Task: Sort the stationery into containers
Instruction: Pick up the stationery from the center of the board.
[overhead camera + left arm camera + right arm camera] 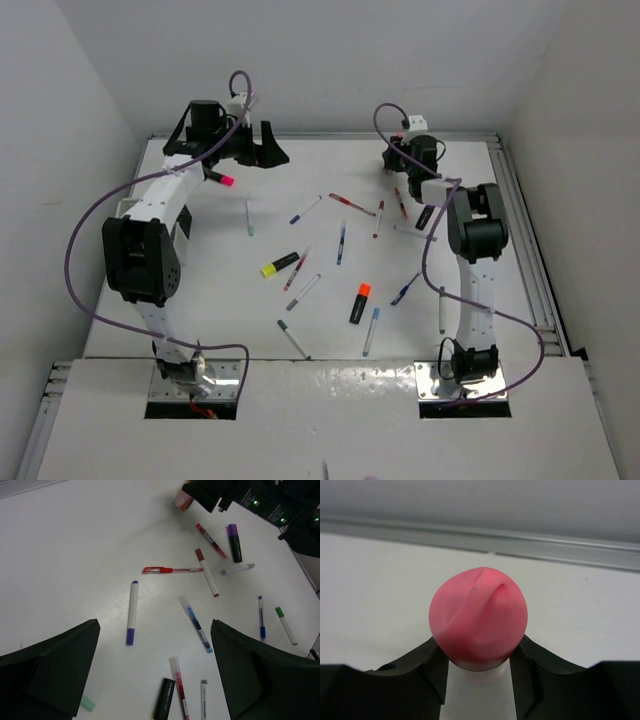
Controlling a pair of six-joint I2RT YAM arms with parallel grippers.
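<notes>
Thin pens and markers lie scattered over the white table, among them a red pen, a yellow highlighter, an orange-black highlighter and a pink-black highlighter. My right gripper is at the back of the table, shut on the small pink-capped stick, which stands upright on the table. The stick also shows in the left wrist view. My left gripper is open and empty, above the back left of the table. A container is partly in view behind my left arm.
A raised rail runs along the table's right edge, and white walls close in the back and sides. A purple-capped black highlighter lies by the right arm. A purple-capped pen and a blue pen lie below the left gripper.
</notes>
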